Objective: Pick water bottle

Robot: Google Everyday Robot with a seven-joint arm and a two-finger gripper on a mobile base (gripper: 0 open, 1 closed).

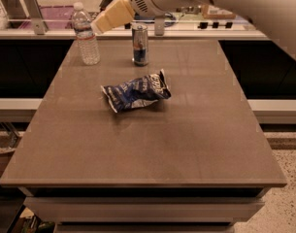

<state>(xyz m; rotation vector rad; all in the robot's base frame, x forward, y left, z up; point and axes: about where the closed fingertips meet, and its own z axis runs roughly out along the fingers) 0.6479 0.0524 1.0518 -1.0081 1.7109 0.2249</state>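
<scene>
The water bottle (85,34) is clear ribbed plastic with a white cap and stands upright at the far left of the brown table (142,144). My gripper (97,27) with cream-coloured fingers hangs in the air at the end of the white arm, just right of the bottle's upper part and close to it. It holds nothing.
A silver-blue drink can (139,44) stands upright at the far middle of the table, right of the bottle. A crumpled blue chip bag (136,92) lies in front of it. A counter with clutter (205,13) runs behind the table.
</scene>
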